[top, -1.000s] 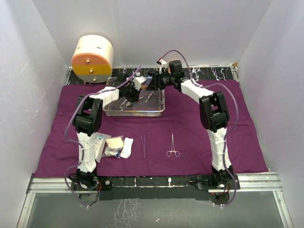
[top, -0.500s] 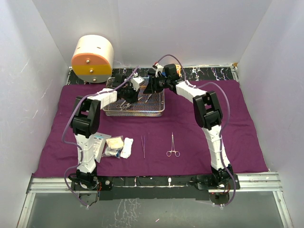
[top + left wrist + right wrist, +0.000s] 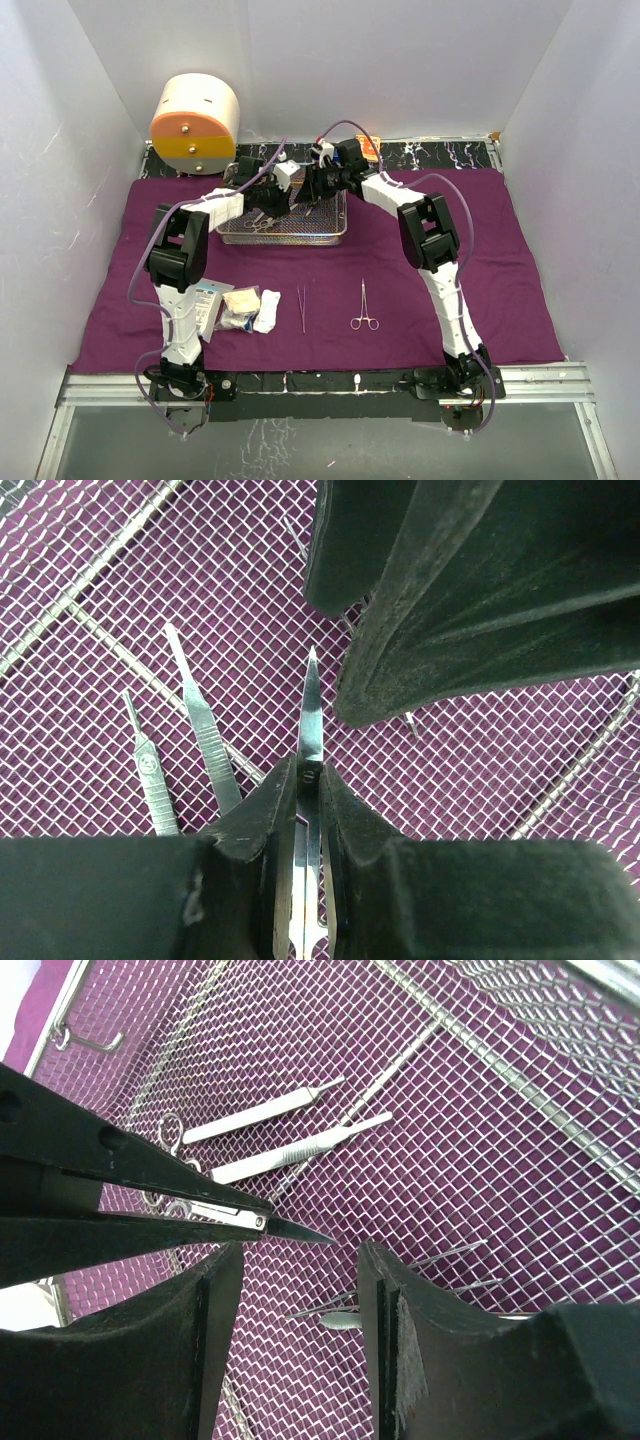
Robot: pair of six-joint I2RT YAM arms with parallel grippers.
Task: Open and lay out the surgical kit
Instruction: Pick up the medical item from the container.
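Jaws of my left gripper (image 3: 308,770) are pinching a pointed steel instrument (image 3: 311,700). Its tip is sticking out toward 12 o'clock above the wire-mesh tray (image 3: 283,237), which is sitting on the purple cloth (image 3: 400,290), and two scalpel handles (image 3: 205,720) are lying on the mesh at 10 o'clock of the pinch. Jaws of my right gripper (image 3: 300,1252) are standing spread and holding nothing, with that tip hanging at 12 o'clock of the gap and thin tweezers (image 3: 340,1318) lying on the mesh below at 3 o'clock.

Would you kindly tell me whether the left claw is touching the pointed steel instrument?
Touching. The left wrist view shows the left claw clamped on the pointed steel instrument, with no gap on either side.
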